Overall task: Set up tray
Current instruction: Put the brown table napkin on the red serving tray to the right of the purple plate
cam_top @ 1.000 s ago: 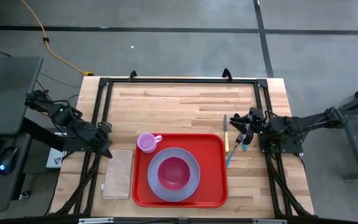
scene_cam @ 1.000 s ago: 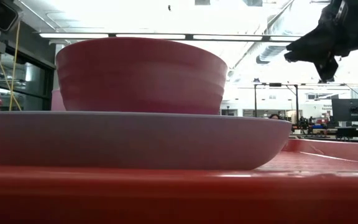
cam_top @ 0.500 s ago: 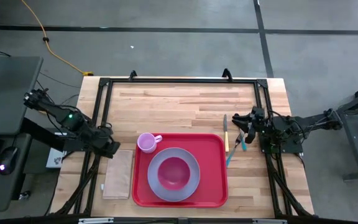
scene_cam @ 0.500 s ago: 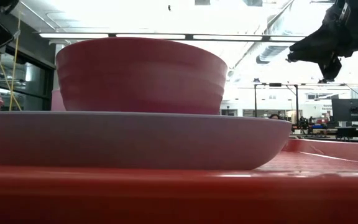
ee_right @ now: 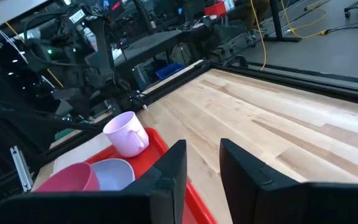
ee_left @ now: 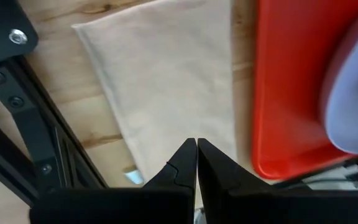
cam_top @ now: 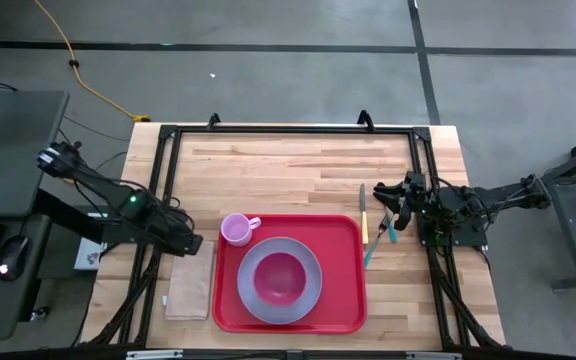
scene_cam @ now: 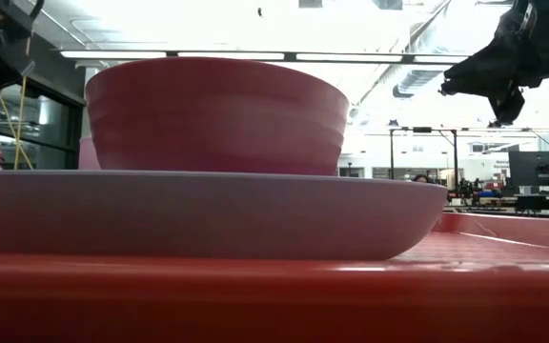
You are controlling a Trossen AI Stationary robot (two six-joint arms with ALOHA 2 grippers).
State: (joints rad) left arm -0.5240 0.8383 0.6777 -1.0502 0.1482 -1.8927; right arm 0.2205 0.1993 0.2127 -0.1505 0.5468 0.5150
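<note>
1. The left gripper [cam_top: 194,243] has swung in from the table's left edge and now hangs over the far end of the tan napkin [cam_top: 190,280]; its fingers are pressed together, holding nothing. It looks set to handle the napkin next.
2. The tray [cam_top: 348,300] lies at the table's near edge, just right of that gripper, carrying plate [cam_top: 308,290] and bowl [cam_top: 279,277].
3. The right gripper [cam_top: 396,206] waits near the right edge, fingers parted, empty.
</note>
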